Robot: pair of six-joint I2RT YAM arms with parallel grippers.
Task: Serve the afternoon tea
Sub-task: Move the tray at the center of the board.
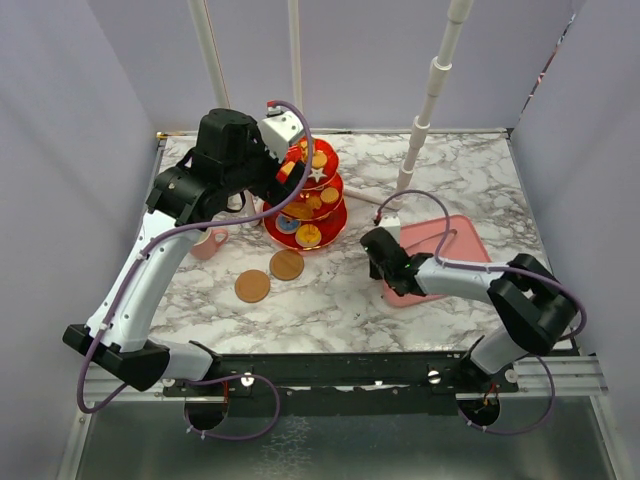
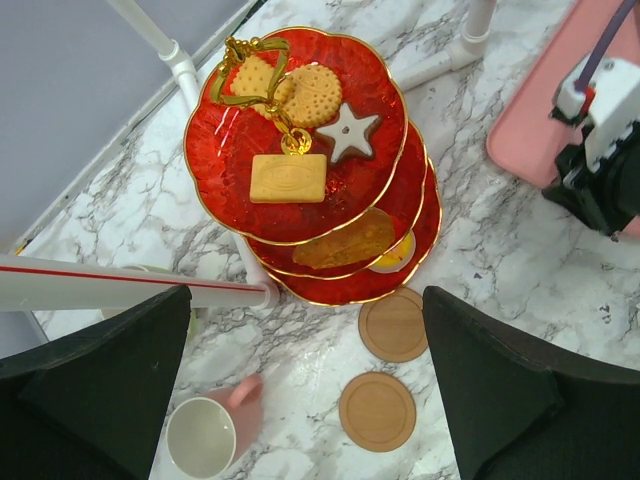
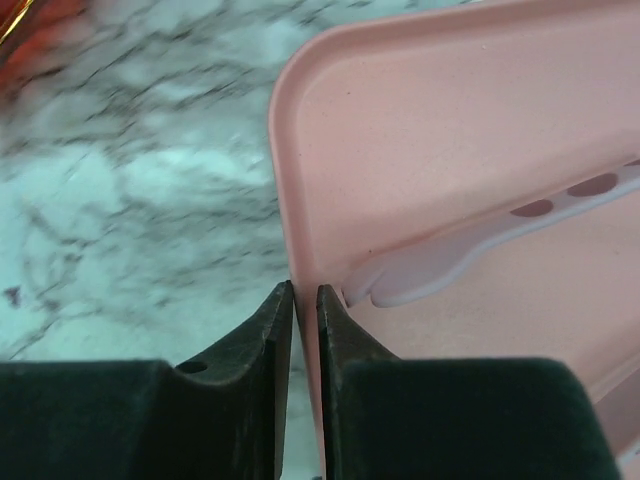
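The red three-tier stand with gold finial holds cookies and a star pastry at the back middle of the marble table. My left gripper hangs open above and just left of the stand, nothing between its fingers. Below it lie two brown round coasters and the pink mug, upright. A pale green edge shows behind a white pipe; I cannot tell whether it is the green mug. My right gripper is shut on the left rim of the pink tray.
A white slotted utensil lies in the pink tray at the right. White pipes rise behind the stand, and one pipe crosses the left wrist view. Purple walls enclose the table on three sides.
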